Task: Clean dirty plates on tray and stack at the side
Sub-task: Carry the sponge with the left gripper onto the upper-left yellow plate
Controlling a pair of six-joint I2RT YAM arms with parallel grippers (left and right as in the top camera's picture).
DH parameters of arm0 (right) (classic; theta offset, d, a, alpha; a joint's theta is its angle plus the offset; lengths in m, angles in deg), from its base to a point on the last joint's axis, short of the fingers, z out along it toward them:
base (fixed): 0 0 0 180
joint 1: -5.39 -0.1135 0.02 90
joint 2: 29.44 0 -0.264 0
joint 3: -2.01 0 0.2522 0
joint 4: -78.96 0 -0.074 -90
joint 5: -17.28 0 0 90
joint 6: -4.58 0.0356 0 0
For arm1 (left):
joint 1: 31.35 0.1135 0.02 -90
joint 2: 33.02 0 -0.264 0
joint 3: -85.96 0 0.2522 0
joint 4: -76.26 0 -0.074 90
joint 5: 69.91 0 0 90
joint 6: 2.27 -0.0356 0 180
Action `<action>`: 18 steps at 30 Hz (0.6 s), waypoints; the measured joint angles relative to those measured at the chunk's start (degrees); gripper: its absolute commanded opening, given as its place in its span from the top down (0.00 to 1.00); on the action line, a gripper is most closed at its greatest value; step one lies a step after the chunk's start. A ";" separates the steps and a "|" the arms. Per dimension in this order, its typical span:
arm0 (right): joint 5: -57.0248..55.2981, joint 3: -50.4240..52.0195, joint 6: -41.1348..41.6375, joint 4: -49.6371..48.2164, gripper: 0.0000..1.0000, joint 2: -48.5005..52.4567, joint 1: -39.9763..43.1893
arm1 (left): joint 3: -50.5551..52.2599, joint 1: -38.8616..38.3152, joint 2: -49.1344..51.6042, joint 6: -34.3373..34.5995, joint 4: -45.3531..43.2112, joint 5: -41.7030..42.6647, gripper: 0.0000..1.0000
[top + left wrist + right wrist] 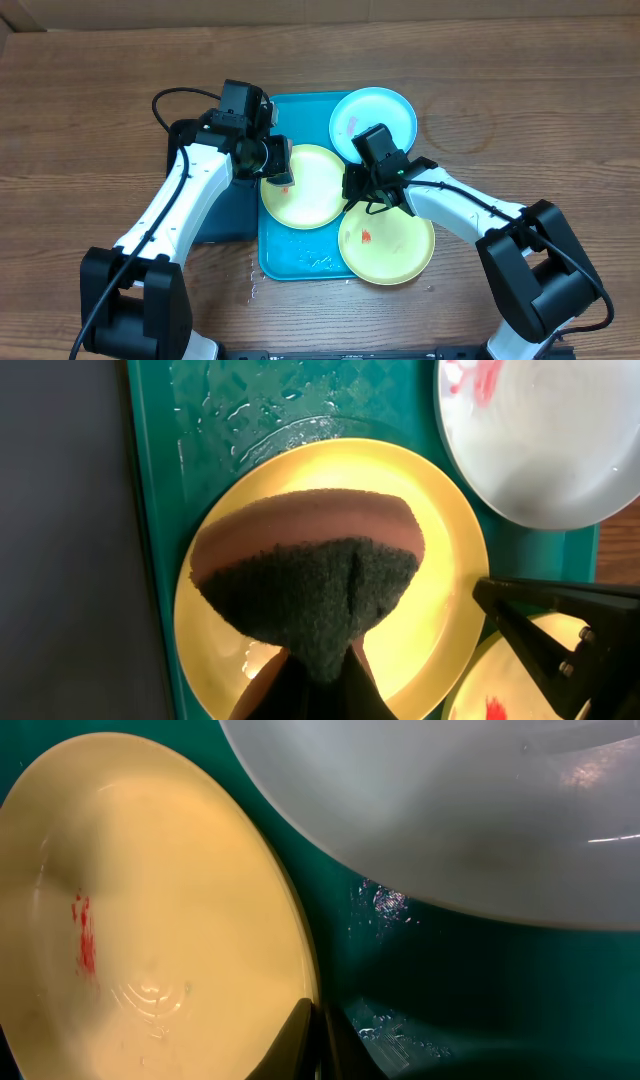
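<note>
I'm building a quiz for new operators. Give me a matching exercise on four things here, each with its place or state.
1 sponge
2 light blue plate
3 yellow plate nearest the robot
4 tray

A turquoise, beaded with water
B clamped by the left gripper
C red streak, overhangs the tray's right edge
D pink smear, at the tray's far right corner

Pairs: 1-B, 2-D, 3-C, 4-A

Bench (520,80) surface is brown wood-grain laminate, evenly lit with no hard shadows. A faint circular ring mark (462,118) shows at right rear. Small water droplets (250,290) lie near the front.
</note>
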 measured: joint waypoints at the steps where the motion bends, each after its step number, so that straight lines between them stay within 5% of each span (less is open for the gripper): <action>1: 0.02 0.00 0.00 0.02 0.96 0.00 0.00 | 0.00 0.00 0.02 0.13 0.04 0.00 0.96; 18: 0.02 0.00 -0.02 -0.02 0.95 0.00 -0.02 | 0.00 0.00 9.29 0.33 0.63 -1.09 0.96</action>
